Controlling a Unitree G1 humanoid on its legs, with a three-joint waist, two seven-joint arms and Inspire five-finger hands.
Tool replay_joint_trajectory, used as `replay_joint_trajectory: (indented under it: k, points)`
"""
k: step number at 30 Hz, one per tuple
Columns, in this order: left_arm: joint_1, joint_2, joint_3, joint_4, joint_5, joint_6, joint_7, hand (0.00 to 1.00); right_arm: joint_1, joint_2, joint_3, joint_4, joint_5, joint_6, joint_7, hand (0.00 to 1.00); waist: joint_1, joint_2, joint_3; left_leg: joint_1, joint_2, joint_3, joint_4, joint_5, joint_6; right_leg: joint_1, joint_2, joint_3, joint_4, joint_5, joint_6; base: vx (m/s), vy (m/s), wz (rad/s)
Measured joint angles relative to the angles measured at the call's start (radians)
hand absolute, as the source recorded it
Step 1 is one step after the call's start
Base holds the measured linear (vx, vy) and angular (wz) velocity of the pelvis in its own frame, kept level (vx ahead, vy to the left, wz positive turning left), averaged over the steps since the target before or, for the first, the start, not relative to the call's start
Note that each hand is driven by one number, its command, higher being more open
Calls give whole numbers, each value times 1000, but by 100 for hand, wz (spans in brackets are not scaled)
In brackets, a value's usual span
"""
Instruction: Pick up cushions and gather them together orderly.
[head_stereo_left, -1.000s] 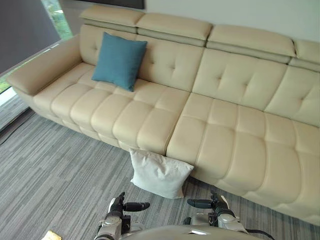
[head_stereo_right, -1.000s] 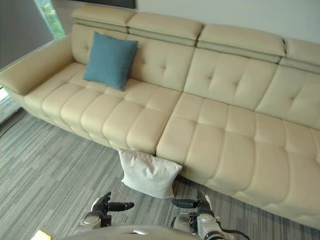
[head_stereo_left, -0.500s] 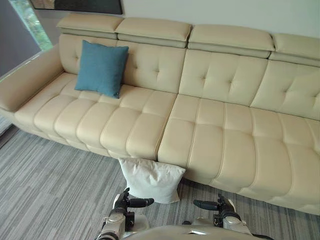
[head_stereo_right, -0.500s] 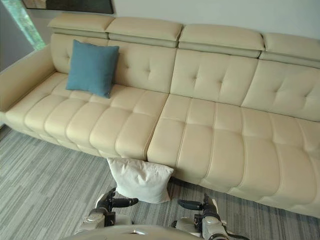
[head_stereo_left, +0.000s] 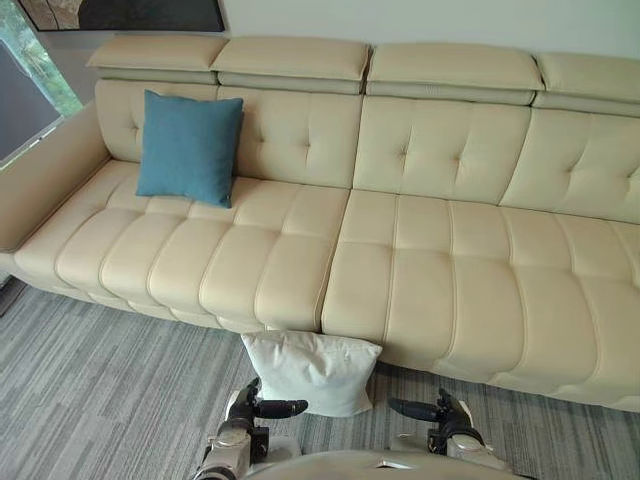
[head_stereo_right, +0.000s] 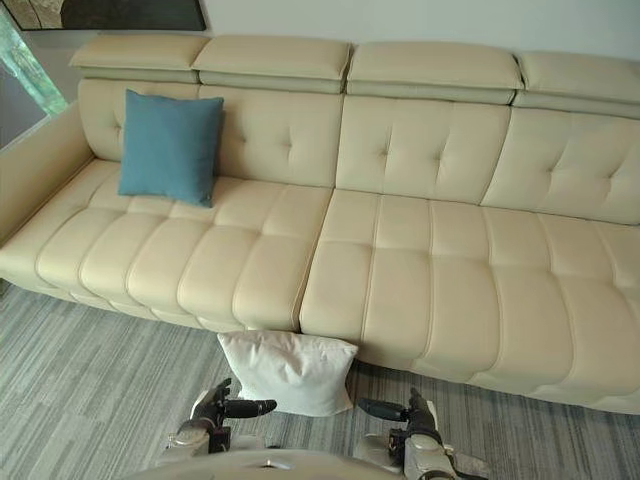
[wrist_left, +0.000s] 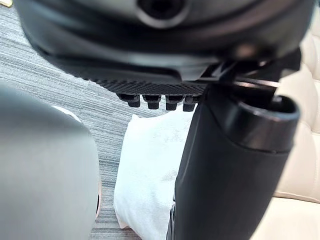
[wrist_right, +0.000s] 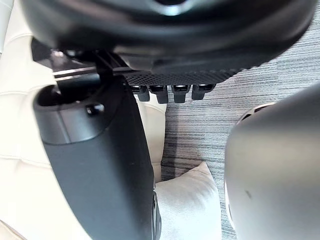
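A white cushion (head_stereo_left: 310, 370) stands on the grey carpet, leaning against the sofa's front edge near its middle. A teal cushion (head_stereo_left: 190, 147) rests upright against the backrest at the sofa's left end. My left hand (head_stereo_left: 245, 410) hovers low just in front of the white cushion's left corner, open and holding nothing, thumb pointing inward. My right hand (head_stereo_left: 445, 415) hangs level with it, a little right of the cushion, also open and empty. The left wrist view looks past the thumb (wrist_left: 225, 165) at the white cushion (wrist_left: 145, 170); in the right wrist view the cushion's corner (wrist_right: 187, 205) lies beyond the hand.
The long beige leather sofa (head_stereo_left: 430, 270) spans the view, with a broad armrest (head_stereo_left: 45, 170) at its left end. Grey striped carpet (head_stereo_left: 100, 380) runs along its front. A window (head_stereo_left: 25, 70) sits at the far left.
The camera has swung, so the whole picture shifted and the sofa now faces me squarely. Both cushions lie where they were; both hands hold the same pose.
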Motion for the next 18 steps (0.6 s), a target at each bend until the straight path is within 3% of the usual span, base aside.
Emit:
replay_joint_trajectory:
  k: [3,7,11,14,18]
  points:
    - [-62,10,23,-18,-62,0,27,100,-65,1,1,-15,5,1,-19,100,14,-4,79,-161,31,-38,169,-50,3,-132,-1,-14,139,-43,-17,-207,-108,18]
    - [-147,48,73,-69,-123,0,66,100,-150,4,0,-65,47,-1,-48,100,25,-36,176,-381,55,-77,334,-74,4,-334,-8,-21,301,-81,-42,-229,-83,8]
    - [-226,56,147,-116,-165,-3,95,100,-233,3,-2,-81,85,-3,-75,100,27,-45,215,-544,63,-103,403,-65,8,-486,-14,-30,373,-81,-52,-150,-33,6]
    - [-342,65,216,-146,-188,-6,117,100,-346,6,-5,-81,124,-3,-95,100,26,-49,254,-685,61,-121,435,-37,9,-621,-23,-39,416,-70,-73,-110,-19,10]
    - [-488,94,236,-163,-225,-20,137,100,-503,8,-4,-84,160,-5,-117,100,23,-53,281,-846,55,-144,466,-6,9,-782,-35,-47,468,-63,-84,-91,-12,11]
